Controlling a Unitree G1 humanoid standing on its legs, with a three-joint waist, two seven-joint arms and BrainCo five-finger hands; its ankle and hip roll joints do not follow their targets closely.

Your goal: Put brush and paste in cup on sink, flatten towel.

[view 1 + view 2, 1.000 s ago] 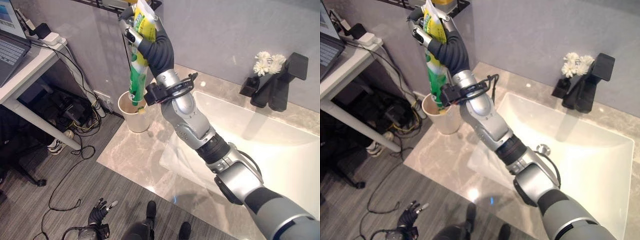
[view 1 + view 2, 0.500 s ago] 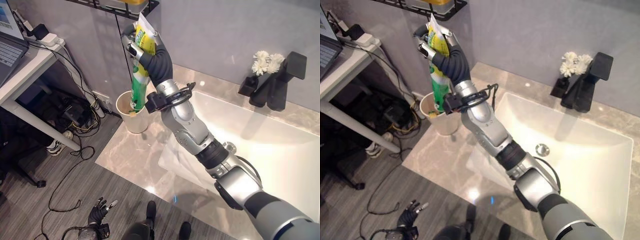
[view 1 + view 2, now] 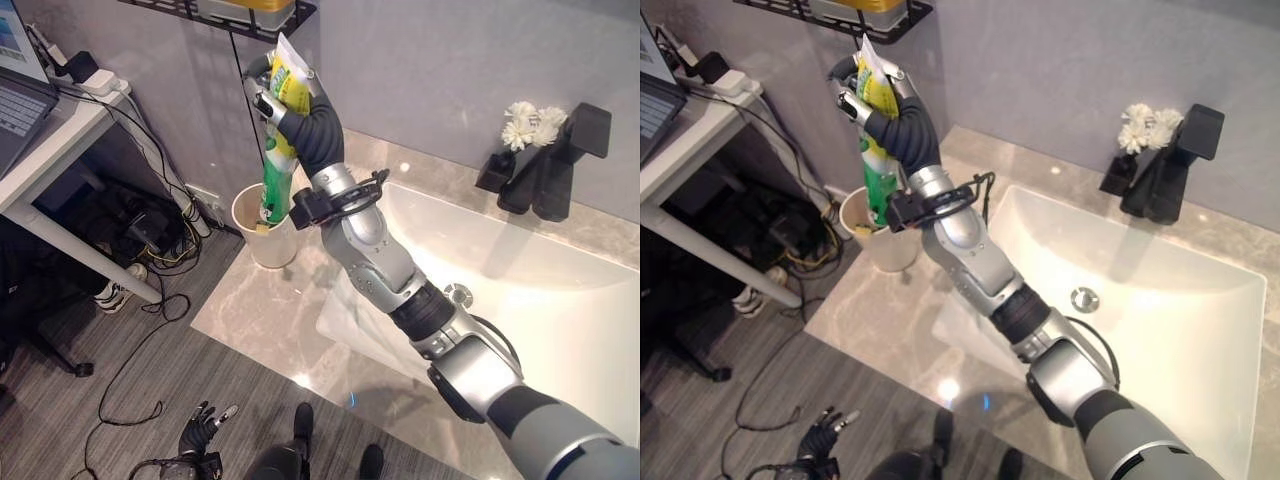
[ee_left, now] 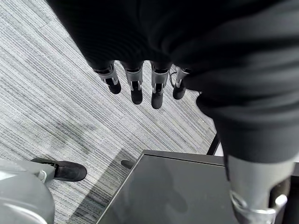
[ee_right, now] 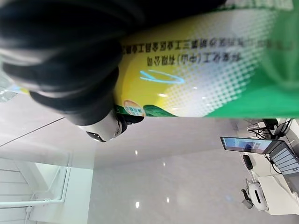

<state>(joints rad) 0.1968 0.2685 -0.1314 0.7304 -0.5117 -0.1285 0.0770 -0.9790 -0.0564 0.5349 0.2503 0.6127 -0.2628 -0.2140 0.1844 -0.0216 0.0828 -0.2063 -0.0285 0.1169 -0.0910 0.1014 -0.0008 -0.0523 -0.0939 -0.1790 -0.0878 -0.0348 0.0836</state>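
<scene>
A yellow and green toothpaste tube [image 3: 278,135] hangs upright with its lower end inside the cream paper cup [image 3: 264,228] on the left end of the marble counter. My right hand [image 3: 295,100] is shut round the tube's upper part, above the cup. The tube [image 5: 196,70] also shows pressed against the hand's dark cover in the right wrist view. Something small and yellow lies inside the cup [image 3: 880,240]. The white sink's front left corner lies partly under my right arm. My left hand [image 4: 140,86] hangs low over the floor with straight fingers, also seen as the left hand [image 3: 203,430].
A white sink basin [image 3: 540,300] takes the counter's right part, with a black tap [image 3: 560,160] and white flowers [image 3: 530,122] behind it. A black wire shelf [image 3: 240,12] hangs on the wall above the cup. A white desk [image 3: 50,130] with a laptop stands left.
My right hand has lowered the tube, so its lower end now sits deeper in the cup. The camera has shifted slightly.
</scene>
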